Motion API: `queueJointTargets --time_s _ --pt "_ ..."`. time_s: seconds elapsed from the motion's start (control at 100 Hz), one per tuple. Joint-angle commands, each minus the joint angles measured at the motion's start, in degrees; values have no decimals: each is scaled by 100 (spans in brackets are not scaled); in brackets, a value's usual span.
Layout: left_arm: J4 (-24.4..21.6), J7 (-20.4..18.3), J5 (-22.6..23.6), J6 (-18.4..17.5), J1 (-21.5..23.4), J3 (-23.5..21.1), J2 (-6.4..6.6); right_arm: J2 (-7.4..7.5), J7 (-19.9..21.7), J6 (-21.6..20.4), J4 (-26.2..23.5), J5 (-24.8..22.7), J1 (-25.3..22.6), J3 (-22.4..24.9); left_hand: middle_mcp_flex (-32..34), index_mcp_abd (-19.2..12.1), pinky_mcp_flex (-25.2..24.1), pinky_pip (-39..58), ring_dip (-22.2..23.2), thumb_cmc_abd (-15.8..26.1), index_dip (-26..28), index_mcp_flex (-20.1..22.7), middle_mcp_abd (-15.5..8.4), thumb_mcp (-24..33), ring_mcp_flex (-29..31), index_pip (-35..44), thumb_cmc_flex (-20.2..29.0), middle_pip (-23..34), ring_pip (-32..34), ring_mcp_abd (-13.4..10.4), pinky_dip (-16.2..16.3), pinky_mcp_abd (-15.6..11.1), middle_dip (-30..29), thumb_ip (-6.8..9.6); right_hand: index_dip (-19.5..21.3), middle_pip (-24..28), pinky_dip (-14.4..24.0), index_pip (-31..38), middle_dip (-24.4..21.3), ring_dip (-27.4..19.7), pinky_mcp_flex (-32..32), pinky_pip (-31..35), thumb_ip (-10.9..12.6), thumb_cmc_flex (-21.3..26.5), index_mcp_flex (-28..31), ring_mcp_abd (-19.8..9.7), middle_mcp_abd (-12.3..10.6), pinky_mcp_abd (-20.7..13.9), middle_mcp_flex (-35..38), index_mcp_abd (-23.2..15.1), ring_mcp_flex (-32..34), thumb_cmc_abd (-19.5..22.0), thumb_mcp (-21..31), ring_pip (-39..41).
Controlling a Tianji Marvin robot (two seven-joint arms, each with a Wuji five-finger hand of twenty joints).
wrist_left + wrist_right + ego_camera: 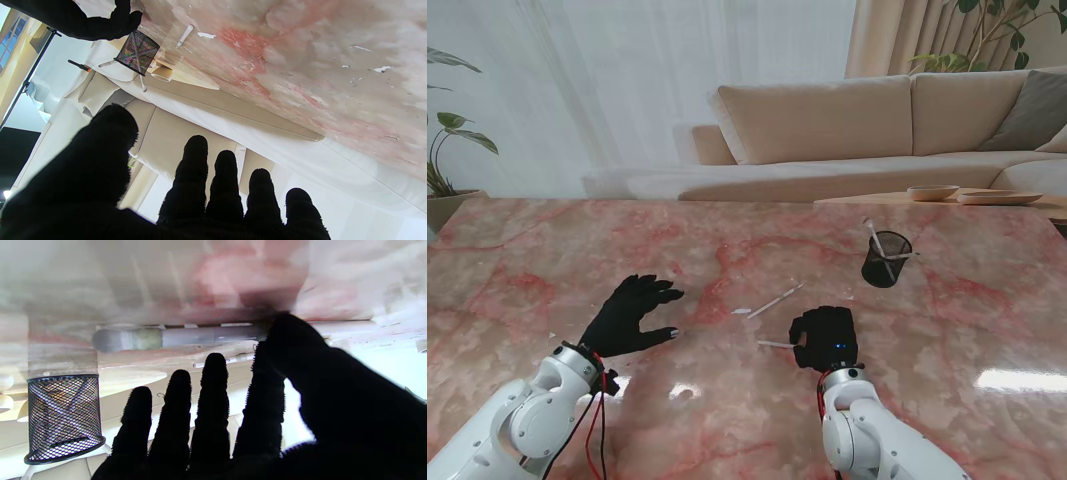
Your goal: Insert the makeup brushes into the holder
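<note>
— Where's the brush [186,336]?
— Flat on the tabletop [727,240], its handle touching the right hand's [825,337] thumb; whether those fingers [213,390] grip it, I cannot tell.
— The left hand [630,314]?
— Spread, empty. The holder [886,259] stands well apart.

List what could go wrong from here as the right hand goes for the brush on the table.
1. The right hand is above a thin brush lying flat on the marble table; whether its fingers are closed on it, I cannot tell, and a pinch may slip or roll it away.
2. The mesh holder already holds brushes leaning outward; they may block insertion.
3. The holder looks light; a sideways nudge may tip it.
</note>
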Motion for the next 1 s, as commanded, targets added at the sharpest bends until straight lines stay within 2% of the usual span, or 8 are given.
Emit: queueJointTargets --time_s 0.0,0.21,0.31,0.37,0.57,0.63,0.77,0.99 --pt "-17 -1 -9 21 4 24 1 -12 180 139 402 25 -140 -184 17 -43 7 -266 15 151 -30 20 9 -94 -122 -52 -29 -153 -160 -134 -96 -26 -61 184 -248 -16 112 -322 37 72 -115 -75 28 433 363 -70 -39 -82 -82 529 -170 -321 49 87" --pt "-37 -25 5 18 19 -1 7 11 110 301 494 -143 -106 -285 23 -60 6 -265 19 156 -26 37 -1 -92 -119 -42 -40 -148 -157 -142 -100 -28 -58 183 -236 16 112 -371 30 57 -100 -52 132 316 116 -34 2 -51 -123 574 -151 -530 249 92" --pt "-49 -13 26 17 46 -31 7 44 104 226 349 -221 -259 -65 32 -59 7 -266 20 153 -25 37 -8 -94 -108 -40 -41 -147 -154 -143 -103 -29 -58 182 336 -19 89 -1596 1 62 -160 -74 280 114 35 -56 -9 -79 -236 812 -221 -368 288 56" --pt "-49 -10 27 26 49 -31 7 88 148 189 234 -353 -347 46 30 -64 7 -267 19 157 -25 38 -6 -91 -115 -40 -37 -149 -157 -131 -105 -27 -59 182 727 -62 101 -2458 -13 61 -177 -101 729 -75 6 -71 -21 -90 -301 1030 -257 -224 371 40" --pt "-54 3 22 13 45 6 4 164 234 113 74 -593 -485 219 26 -65 8 -269 20 149 -24 38 -18 -92 -114 -39 -37 -152 -157 -144 -111 -33 -59 181 836 -75 103 -2610 -11 60 -179 -108 826 -67 -52 -84 -33 -93 -331 1101 -261 -289 417 36" --pt "-57 -7 12 7 41 8 5 164 230 107 84 -591 -487 224 29 -72 8 -271 20 152 -24 36 -20 -92 -113 -39 -39 -150 -157 -148 -114 -37 -58 181 974 -67 105 -2504 -1 64 -177 -108 760 -91 31 -82 -32 -94 -328 1058 -259 -328 306 44" --pt "-69 -8 16 -4 39 -11 5 128 143 146 159 -516 -447 172 24 -73 10 -274 18 159 -23 37 -21 -96 -114 -38 -39 -151 -159 -151 -121 -37 -59 181 859 -28 143 -1527 23 77 -109 -88 -4 60 109 -73 -32 -77 -224 756 -179 -537 -107 78" --pt "-83 -33 21 15 53 -22 10 12 -183 320 416 -291 -336 77 12 -91 8 -281 15 168 -20 39 -9 -108 -124 -33 -29 -159 -165 -151 -131 -36 -63 181 1037 66 171 -1210 62 105 -56 -25 -188 -121 129 -90 -21 -75 -186 671 -107 -447 -559 150"
